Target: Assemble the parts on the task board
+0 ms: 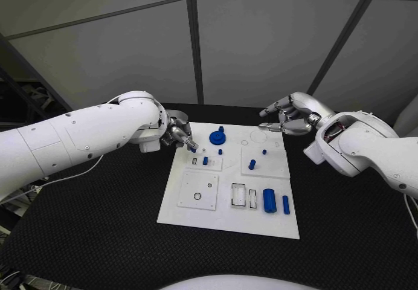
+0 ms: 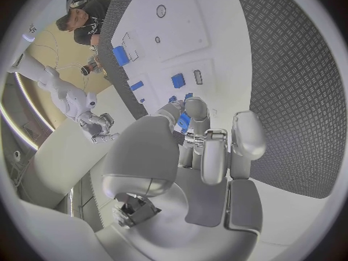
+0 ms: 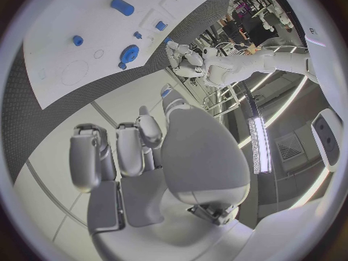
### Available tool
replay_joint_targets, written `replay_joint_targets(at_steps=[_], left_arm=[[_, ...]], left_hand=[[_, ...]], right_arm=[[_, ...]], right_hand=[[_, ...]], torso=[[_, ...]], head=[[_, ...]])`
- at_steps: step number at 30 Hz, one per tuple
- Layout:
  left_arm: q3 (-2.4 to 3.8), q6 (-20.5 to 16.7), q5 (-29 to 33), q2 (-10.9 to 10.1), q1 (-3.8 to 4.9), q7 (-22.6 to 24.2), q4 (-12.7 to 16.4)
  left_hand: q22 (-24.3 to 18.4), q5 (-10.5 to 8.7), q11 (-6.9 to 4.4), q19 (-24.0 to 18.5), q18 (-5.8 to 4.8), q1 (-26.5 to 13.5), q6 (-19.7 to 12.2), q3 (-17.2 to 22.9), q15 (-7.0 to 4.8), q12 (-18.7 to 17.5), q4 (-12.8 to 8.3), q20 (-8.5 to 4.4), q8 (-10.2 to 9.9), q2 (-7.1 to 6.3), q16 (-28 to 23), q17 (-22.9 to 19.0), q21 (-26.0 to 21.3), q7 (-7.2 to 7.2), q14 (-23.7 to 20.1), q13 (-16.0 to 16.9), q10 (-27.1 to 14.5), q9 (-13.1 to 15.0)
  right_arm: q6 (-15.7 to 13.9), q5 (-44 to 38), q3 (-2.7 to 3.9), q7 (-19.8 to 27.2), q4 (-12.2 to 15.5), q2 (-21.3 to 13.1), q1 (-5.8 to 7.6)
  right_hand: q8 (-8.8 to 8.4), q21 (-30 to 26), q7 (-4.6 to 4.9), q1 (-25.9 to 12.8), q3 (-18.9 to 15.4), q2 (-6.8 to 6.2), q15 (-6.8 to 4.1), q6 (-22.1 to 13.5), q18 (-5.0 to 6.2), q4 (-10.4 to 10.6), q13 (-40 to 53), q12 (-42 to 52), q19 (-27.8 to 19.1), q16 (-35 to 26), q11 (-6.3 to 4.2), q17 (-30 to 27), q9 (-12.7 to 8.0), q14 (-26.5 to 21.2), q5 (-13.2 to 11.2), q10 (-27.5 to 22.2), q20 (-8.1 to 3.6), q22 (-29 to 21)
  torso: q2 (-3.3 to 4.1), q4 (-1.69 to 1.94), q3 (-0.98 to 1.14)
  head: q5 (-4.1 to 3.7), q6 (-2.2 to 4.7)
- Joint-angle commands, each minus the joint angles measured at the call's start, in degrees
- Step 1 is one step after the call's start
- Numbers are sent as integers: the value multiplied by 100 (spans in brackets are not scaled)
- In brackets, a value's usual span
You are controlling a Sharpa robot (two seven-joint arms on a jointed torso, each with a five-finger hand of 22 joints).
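The white task board (image 1: pixel 228 212) lies in the middle of the black table. My left hand (image 1: pixel 177 133) hovers over the board's far left corner and pinches a small blue part (image 2: pixel 183 121) between its fingertips. On the board stand a blue gear-like part (image 1: pixel 218 137), a few small blue pegs (image 1: pixel 252 164) and a thick blue cylinder (image 1: pixel 269 197) with a thinner blue piece (image 1: pixel 286 205) beside it. My right hand (image 1: pixel 287 118) hangs above the board's far right corner, fingers apart and holding nothing. The right wrist view looks past that hand (image 3: pixel 138 151) to the gear (image 3: pixel 130 53).
The board has square white insert plates (image 1: pixel 199 191) and rectangular slots (image 1: pixel 238 196) near the cylinder. The black mat (image 1: pixel 96 211) stretches around the board on all sides. Grey wall panels (image 1: pixel 252 48) rise behind the table.
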Motion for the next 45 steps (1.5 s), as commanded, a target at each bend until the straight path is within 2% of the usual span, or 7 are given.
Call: replay_joint_targets(at_steps=[1, 8, 13, 29, 45], left_arm=[[0, -162, -111, -1, -50, 68, 65], [-1, -77, -206, 11, -160, 10, 80], [-1, -15, -224, 5, -198, -25, 98], [-3, 124, -232, -20, -229, -207, 160], [-5, 116, -432, 19, -256, -232, 82]], left_hand=[[0, 25, -40, 35, -3, -70, 52, 1003, -31, 15, -971, 9, 37, -19, -2, 1108, 12, -26, 506, 5, 266, 5], [-3, 29, -41, 33, -2, -72, 54, 1006, -32, 14, -974, 8, 38, -20, -7, 1102, 9, -27, 505, 4, 268, 6], [-3, 29, -41, 33, -2, -72, 54, 1006, -32, 14, -974, 8, 38, -20, -7, 1102, 9, -27, 505, 4, 268, 6], [-12, 36, -42, 26, 1, -78, 56, 1013, -33, 10, -980, 7, 38, -24, -8, 1100, 2, -29, 504, 1, 269, 9], [-11, 45, -44, 26, 1, -85, 61, 1021, -34, 22, -989, 6, 39, -30, -4, 1106, 2, -30, 505, 5, 273, 13]], right_arm=[[4, 1, 3, 29, -1, 1, 12], [11, 3, 3, 27, -3, 4, 12], [12, 4, 3, 25, -2, 2, 12], [17, 4, 3, 24, 1, 5, 12], [22, 4, 3, 26, 5, 5, 12]], right_hand=[[-36, -19, 10, -21, -9, 11, -31, 47, 93, 28, 7, 34, 72, -22, 3, 3, -8, 175, 25, 29, -48, 690], [-36, -19, 10, -21, -9, 11, -31, 47, 93, 28, 7, 34, 72, -22, 3, 3, -8, 175, 25, 29, -48, 690], [-36, -19, 10, -21, -9, 11, -31, 47, 93, 28, 7, 34, 72, -22, 3, 3, -8, 175, 25, 29, -48, 690], [-36, -19, 10, -21, -9, 11, -31, 47, 93, 28, 7, 34, 72, -22, 3, 3, -8, 175, 25, 29, -48, 690], [-36, -19, 10, -21, -9, 11, -31, 47, 93, 28, 7, 34, 72, -22, 3, 3, -8, 175, 25, 29, -48, 690]], torso=[[5, -10, 0], [5, -14, 4], [3, -11, 5], [3, -14, 3], [3, -15, 4]], head=[[10, -12], [27, -22], [35, -34], [51, -55], [62, -59]])
